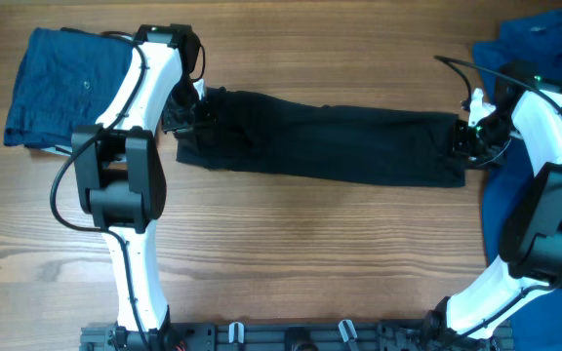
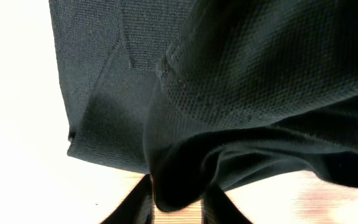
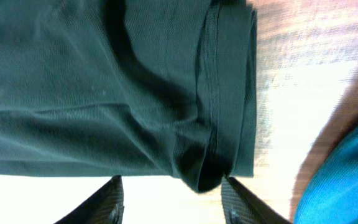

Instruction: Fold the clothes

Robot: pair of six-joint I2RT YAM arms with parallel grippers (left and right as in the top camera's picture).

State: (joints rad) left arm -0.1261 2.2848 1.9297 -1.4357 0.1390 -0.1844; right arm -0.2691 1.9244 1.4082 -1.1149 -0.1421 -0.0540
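Both shirt point(image 1: 330, 146) ends are partly hidden overhead. Right gripper point(image 3: 173, 202) is seen parted; left gripper point(image 2: 176, 210), cropped with shirt between, is slightly parted.

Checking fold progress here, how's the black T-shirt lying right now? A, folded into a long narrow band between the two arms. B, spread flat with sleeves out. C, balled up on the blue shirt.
A: the black T-shirt lies as a long band across the table, the left end effector at one end and the right end effector at the other.
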